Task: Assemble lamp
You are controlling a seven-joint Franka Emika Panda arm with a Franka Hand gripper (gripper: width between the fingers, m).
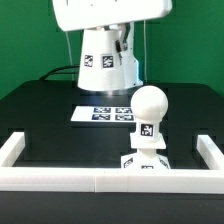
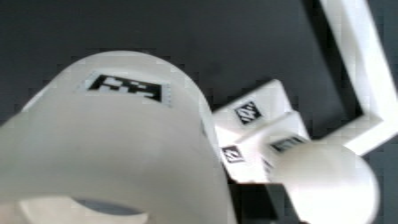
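Shade (image 1: 103, 62), seemingly held by gripper (image 1: 122, 40) though only one finger shows, hangs above and behind bulb (image 1: 150, 112) standing on base (image 1: 146, 162); centre it over the ball before lowering slowly.

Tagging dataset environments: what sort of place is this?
Likely a lab robot bench: a black table fenced by a white rail, a fixed marker board, and tagged parts such as the bulb against a green backdrop.

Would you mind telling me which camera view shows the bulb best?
The exterior view: the bulb shows whole, upright on the base. The wrist view catches most of its ball, beside the shade.
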